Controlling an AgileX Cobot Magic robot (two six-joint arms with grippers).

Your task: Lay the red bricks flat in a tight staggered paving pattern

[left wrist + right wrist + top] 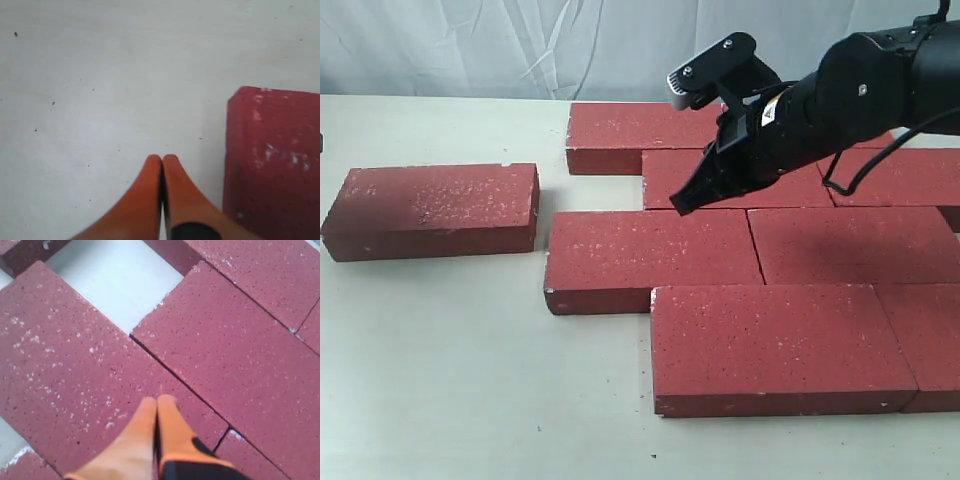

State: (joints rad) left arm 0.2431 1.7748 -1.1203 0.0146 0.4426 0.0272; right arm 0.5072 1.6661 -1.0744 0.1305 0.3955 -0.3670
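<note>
Right jaws: closed, empty, poised low over the paved red bricks (pixel 655 258). Left jaws: closed, empty, just beside a brick end (pixel 272 160). One stray brick (pixel 435 205) lies well apart on the worktop (pixel 440 390). Caution: an off-centre push could skew it or open the tight joints.

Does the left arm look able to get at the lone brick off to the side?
Probably yes. The left gripper, shut, is over bare table right beside what looks like the lone brick, with nothing between them. The right gripper is away over the paved bricks.
</note>
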